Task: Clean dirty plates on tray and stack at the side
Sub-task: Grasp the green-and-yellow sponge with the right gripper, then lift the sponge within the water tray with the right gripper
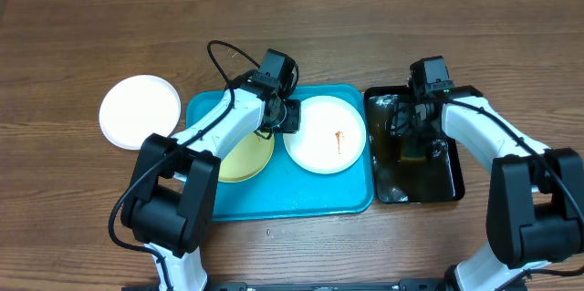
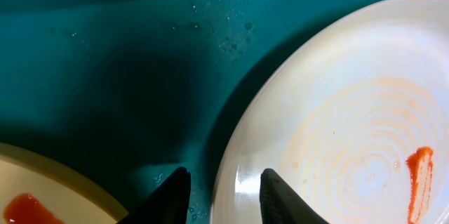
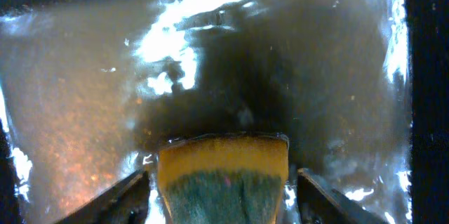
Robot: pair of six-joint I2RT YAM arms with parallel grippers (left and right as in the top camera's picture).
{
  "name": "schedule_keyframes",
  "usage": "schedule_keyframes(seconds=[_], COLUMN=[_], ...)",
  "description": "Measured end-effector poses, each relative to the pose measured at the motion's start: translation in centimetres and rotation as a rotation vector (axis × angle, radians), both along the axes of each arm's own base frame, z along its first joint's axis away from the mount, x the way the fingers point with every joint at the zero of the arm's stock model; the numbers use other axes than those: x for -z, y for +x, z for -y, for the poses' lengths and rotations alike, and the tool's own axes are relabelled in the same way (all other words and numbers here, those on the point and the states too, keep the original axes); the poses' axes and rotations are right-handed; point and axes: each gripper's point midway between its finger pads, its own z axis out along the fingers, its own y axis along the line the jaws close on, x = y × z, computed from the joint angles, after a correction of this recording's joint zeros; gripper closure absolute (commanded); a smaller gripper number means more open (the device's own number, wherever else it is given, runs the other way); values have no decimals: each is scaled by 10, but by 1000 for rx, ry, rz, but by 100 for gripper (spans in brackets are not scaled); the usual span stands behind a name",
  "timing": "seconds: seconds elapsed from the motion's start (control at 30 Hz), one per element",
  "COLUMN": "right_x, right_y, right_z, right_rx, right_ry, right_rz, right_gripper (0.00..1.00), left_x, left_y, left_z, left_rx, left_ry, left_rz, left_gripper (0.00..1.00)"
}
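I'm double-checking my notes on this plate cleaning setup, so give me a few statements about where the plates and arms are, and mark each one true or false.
1. A plain white plate lies on the table, left of the turquoise tray. True.
2. The tray holds three plates. False: two, a pale yellow plate and a smeared white plate.
3. The right end effector is over the black tray, a sponge between its fingers. True.
4. The left end effector hovers over the plate on the table. False: it is at the smeared white plate's rim.
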Motion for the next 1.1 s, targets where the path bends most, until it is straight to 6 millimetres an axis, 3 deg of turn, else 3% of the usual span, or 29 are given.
schedule_keyframes(seconds=[0.13,0.3,0.4,0.5,1.1], right_x=[-18,-31,-30,-27,-5], right_y=[-1,-2,-8,-9,-24], right_z=[0,0,1,1,4], right_rx=[0,-2,1,0,0], right_ry=[-6,-10,-13,-14,-18], right_rz=[-40,-68,-93,-92,-121], right_gripper=[30,48,48,47,45], left_x=[0,0,0,0,12], left_y=[0,0,0,0,1], left_z=[0,0,0,0,1], left_rx=[0,0,0,-3,-3], left_ry=[0,0,0,-1,5], left_rz=[0,0,0,0,-13], left_gripper=[66,68,69,77,76])
